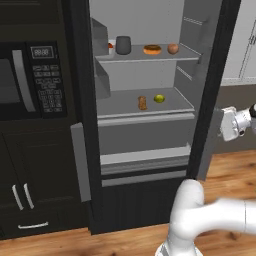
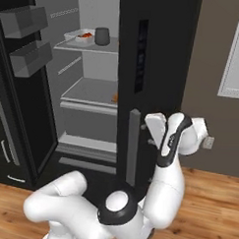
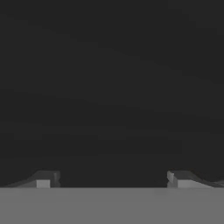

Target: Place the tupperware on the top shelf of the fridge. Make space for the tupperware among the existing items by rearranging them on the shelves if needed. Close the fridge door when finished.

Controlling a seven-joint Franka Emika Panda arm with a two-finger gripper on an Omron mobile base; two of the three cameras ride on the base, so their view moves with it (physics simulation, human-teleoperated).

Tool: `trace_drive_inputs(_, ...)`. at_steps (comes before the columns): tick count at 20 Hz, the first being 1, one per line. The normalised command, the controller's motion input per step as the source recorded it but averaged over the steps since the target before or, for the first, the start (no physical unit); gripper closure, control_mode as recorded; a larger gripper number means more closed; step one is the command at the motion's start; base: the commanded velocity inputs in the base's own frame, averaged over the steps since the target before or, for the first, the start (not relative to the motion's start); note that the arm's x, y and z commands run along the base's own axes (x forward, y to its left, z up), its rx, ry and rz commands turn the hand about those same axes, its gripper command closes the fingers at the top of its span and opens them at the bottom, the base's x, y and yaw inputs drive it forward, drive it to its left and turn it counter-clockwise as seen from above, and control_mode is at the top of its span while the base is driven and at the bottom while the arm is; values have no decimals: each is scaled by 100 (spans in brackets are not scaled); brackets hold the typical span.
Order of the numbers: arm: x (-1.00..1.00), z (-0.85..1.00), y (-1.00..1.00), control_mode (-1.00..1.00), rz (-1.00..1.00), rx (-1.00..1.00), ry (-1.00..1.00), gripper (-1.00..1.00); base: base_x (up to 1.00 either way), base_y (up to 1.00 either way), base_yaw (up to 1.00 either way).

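Although the fridge (image 1: pixel 150 100) stands with its door (image 2: pixel 153 69) open, the main placing looks done: from the right base view the tupperware (image 2: pixel 81 37) sits on the top shelf (image 1: pixel 150 57) at its far left, just beside the dark jar (image 1: pixel 123 45), with red-brown food showing inside. What appears left, by my reading, is only the closing of the door, and the arm seems set for that, the gripper (image 3: pixel 112 177) hard against a black surface with its jaws spread wide and nothing between them (the hand view is too dark to say which face of the door it is). Counting from big to small: one fridge, two pale shelf plates, the top one and the lower shelf (image 1: pixel 145 105); one tupperware, one jar, one glazed donut (image 1: pixel 152 49) and one round reddish fruit (image 1: pixel 173 48) along the top shelf; then one small brown lump (image 1: pixel 142 103) and one lime (image 1: pixel 159 98) on the lower shelf, near each other but apart.
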Motion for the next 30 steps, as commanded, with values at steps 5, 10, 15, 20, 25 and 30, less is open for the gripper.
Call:
trace_drive_inputs(5,53,0,100,-100,-35,-12,-39,-100,0,0,0)
trace_drive_inputs(10,85,0,100,-100,-39,-10,-21,-100,0,0,0)
trace_drive_inputs(15,81,13,73,-100,-36,-10,-1,-100,0,0,0)
trace_drive_inputs(20,76,53,22,-100,-30,-6,11,-100,0,0,0)
trace_drive_inputs(25,77,82,2,-100,-24,-2,21,-100,0,0,0)
trace_drive_inputs(30,96,76,0,-100,-18,0,23,-100,0,0,0)
